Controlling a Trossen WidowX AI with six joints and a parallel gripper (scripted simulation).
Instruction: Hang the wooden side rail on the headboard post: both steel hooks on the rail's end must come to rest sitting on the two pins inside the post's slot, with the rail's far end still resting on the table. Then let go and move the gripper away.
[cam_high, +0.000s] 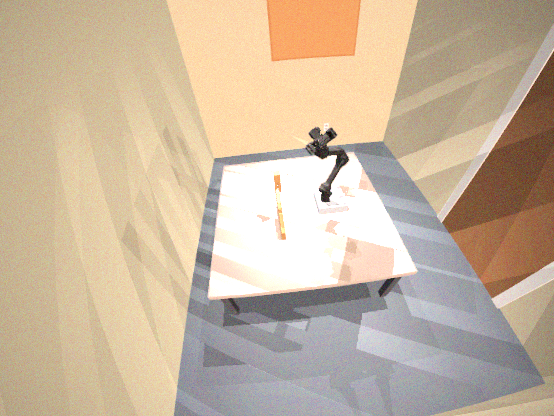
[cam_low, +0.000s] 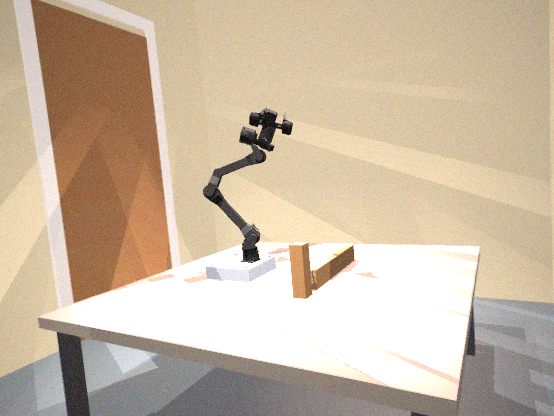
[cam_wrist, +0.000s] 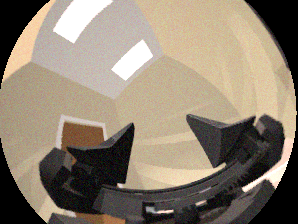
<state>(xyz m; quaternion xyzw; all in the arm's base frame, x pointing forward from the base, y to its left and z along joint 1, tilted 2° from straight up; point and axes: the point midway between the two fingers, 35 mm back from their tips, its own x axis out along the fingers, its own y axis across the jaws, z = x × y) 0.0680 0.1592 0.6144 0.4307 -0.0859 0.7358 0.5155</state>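
The wooden headboard post (cam_low: 301, 271) (cam_high: 277, 182) stands upright on the table. The long wooden side rail (cam_low: 335, 266) (cam_high: 281, 215) extends away from it across the table, its near end close beside the post. A small patch of grey steel hook (cam_low: 313, 281) shows low between the rail's end and the post in the exterior view. The post's slot and pins are hidden, so whether the hooks sit on the pins cannot be told. My gripper (cam_high: 322, 134) (cam_low: 270, 118) (cam_wrist: 160, 120) is open and empty, raised high above the table and well away from the rail and post.
The arm's white base block (cam_high: 334, 209) (cam_low: 230, 272) sits on the table (cam_high: 250, 270) (cam_low: 240, 320) beside the rail. A brown door (cam_low: 100, 150) and walls stand beyond the table. The wrist view shows mainly walls and ceiling, with neither rail nor post.
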